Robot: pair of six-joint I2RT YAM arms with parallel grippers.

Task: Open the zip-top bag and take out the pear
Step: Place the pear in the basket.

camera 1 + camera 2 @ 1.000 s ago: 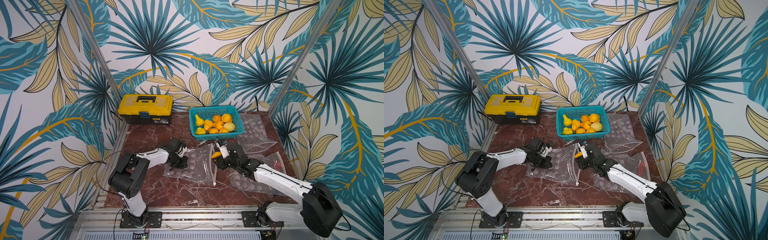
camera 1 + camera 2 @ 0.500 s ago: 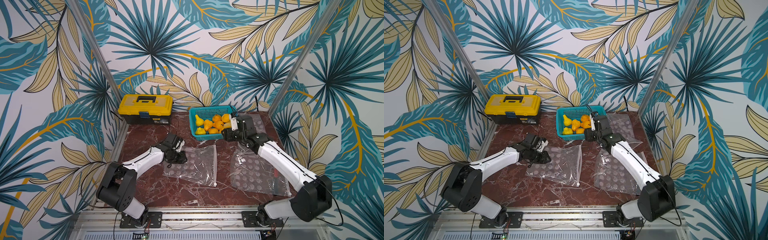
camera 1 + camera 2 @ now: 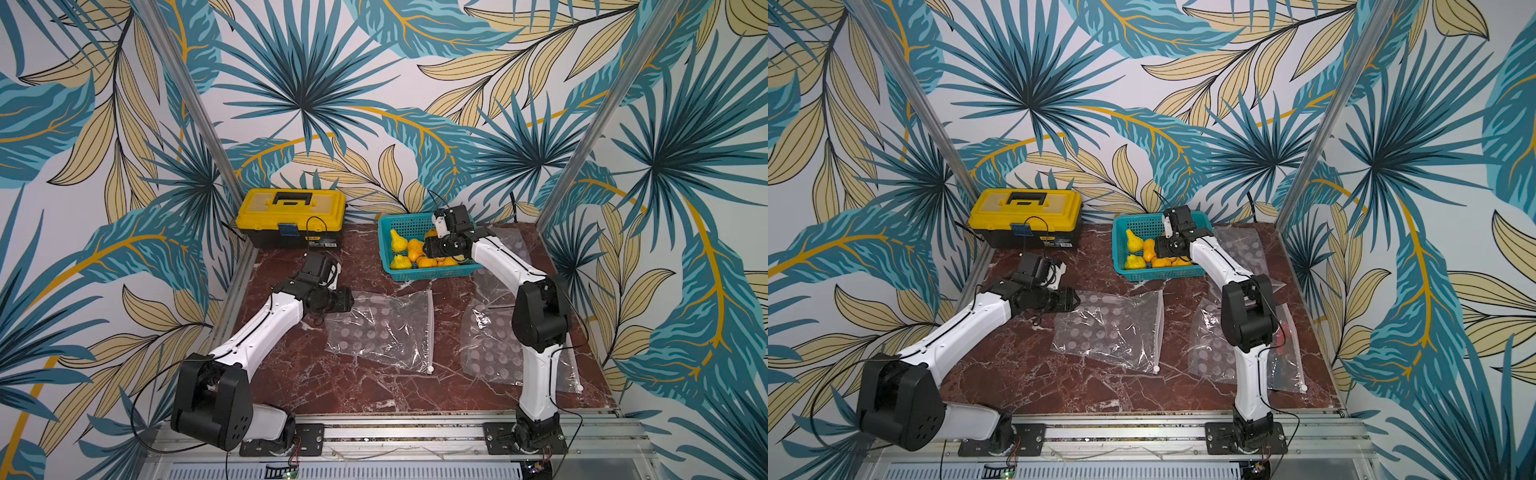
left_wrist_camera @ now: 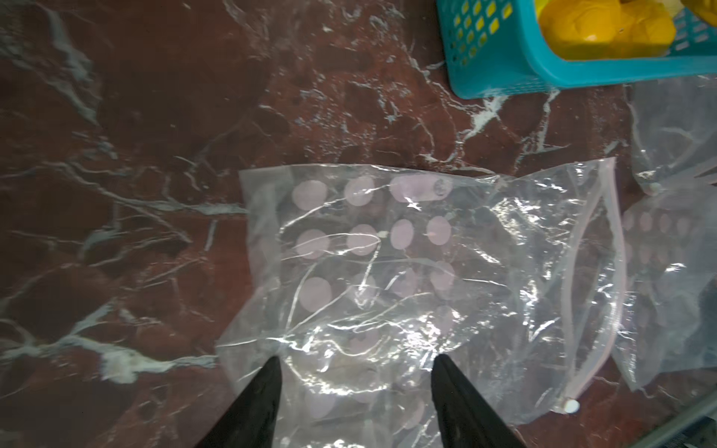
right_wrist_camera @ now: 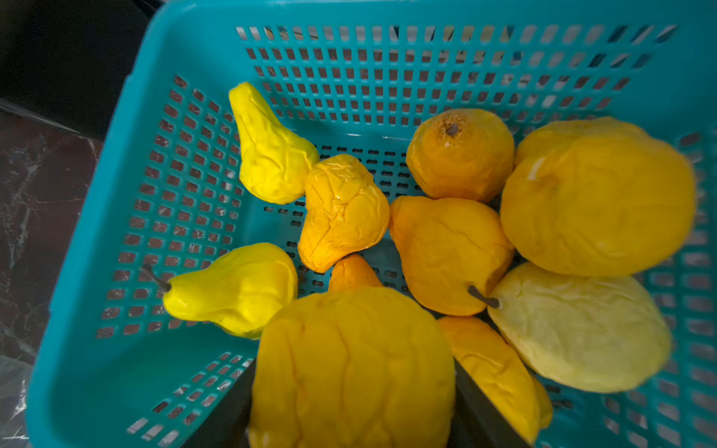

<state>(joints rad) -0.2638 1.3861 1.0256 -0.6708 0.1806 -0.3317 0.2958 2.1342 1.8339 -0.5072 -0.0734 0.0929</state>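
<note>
In both top views, the zip-top bag (image 3: 380, 328) (image 3: 1113, 332) lay flat and crumpled on the marble counter (image 3: 374, 395). Its zip edge faced the right arm, and the white slider (image 3: 431, 368) sat at the near end of that edge. The left fingers (image 3: 344, 300) (image 3: 1070, 300) were raised well above the bag's closed end, by its far corner. They did not touch the plastic. The right fingers (image 3: 430, 249) reached into the teal basket (image 3: 432, 272) at the back of the counter, beside a yellow toolbox (image 3: 291, 208). The arm's wrist covered what they held. Spare clear bags (image 3: 486, 353) lay under the right arm.

In the left wrist view, the left fingers (image 4: 267, 395) stood wide apart with nothing between them, poised well above the bag's (image 4: 388, 252) closed end. The bag looked empty, its printed dots showing through. The slider (image 4: 571, 406) rested at one end of the zip track, and a corner of the basket (image 4: 504, 70) showed beyond.

In the right wrist view, the right fingers (image 5: 481, 419) were clamped on a wrinkled yellow pear (image 5: 349, 368), one against each side. It was held over the basket's (image 5: 116, 194) floor. Other pears (image 5: 450, 252) lay loose around it inside the basket.
</note>
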